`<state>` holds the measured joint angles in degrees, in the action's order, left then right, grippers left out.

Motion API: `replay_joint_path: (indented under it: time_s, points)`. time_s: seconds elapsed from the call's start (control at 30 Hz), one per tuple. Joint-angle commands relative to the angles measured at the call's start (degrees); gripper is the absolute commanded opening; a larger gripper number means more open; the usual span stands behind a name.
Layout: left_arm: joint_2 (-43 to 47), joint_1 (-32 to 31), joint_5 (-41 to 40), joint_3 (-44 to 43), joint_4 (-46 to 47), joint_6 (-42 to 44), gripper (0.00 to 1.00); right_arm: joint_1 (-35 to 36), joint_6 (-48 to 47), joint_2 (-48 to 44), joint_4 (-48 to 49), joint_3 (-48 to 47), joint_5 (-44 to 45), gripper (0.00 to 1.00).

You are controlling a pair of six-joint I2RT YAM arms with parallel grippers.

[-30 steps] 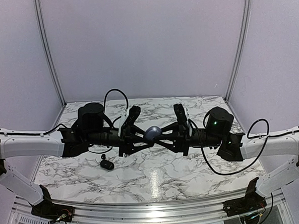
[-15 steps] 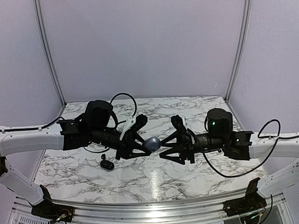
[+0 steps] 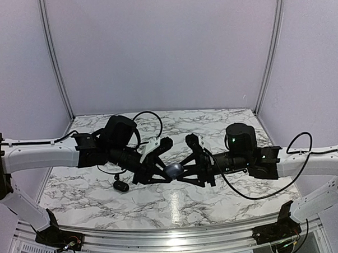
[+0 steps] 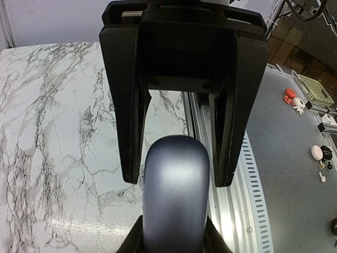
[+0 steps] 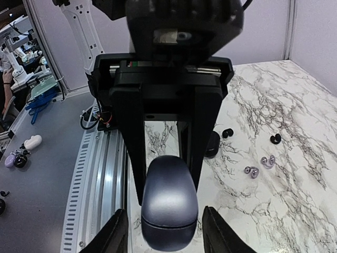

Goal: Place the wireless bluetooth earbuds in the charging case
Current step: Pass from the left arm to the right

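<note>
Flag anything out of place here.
The blue-grey case hangs in mid-air, lid shut, clamped by the left gripper while the open right gripper straddles it. Two black earbuds and two silvery earbuds lie loose on the marble table; a shut case cannot take them.

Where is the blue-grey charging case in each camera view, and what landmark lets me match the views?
Top external: the blue-grey charging case is just below the middle of the picture.
Left wrist: bottom centre, large and seen end-on.
Right wrist: lower centre.
Shared landmark: the marble tabletop lies behind the case in all three views.
</note>
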<state>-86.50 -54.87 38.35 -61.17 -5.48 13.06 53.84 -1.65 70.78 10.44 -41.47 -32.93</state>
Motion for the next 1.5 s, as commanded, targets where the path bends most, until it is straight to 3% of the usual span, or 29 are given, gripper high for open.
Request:
replay_joint_path:
  time_s: [0.0,0.47,0.77,0.8,0.93,1.1,1.2,1.33,1.47]
  points:
    - [-0.5,-0.5,1.1,-2.5,-1.7,1.1,0.04,0.9,-0.5,1.0,-0.1,-2.5,0.1,0.46]
    - [-1.3,-0.8,0.8,-3.3,-2.3,1.6,0.03,1.5,-0.6,1.2,-0.1,-2.3,0.3,0.41]
    - [-1.7,-1.0,-0.3,-3.5,-2.3,1.8,0.04,1.5,-0.5,1.1,0.3,-2.1,0.1,0.23]
    - [-1.6,-1.0,-0.6,-3.5,-2.3,1.8,0.11,1.5,-0.5,1.0,0.4,-2.0,0.0,0.2]
    - [-0.2,-1.0,-2.9,-2.6,-2.0,2.1,0.52,1.5,-0.3,0.3,1.2,-1.2,0.5,0.14]
    - [5.0,-0.9,-8.6,2.5,3.2,1.0,0.71,1.2,-0.2,-1.6,3.3,1.1,0.5,0.1]
    - [9.3,-0.9,-12.0,6.6,9.5,-0.7,0.98,1.0,-0.9,-2.5,4.0,2.0,1.3,0.07]
    - [14.3,-0.9,-16.3,13.1,21.2,-5.6,0.99,0.9,-1.8,-2.9,3.7,2.4,2.3,0.06]
    - [13.8,-0.9,-15.3,13.7,23.3,-7.5,0.99,0.9,-2.2,-3.0,3.8,2.5,2.4,0.05]
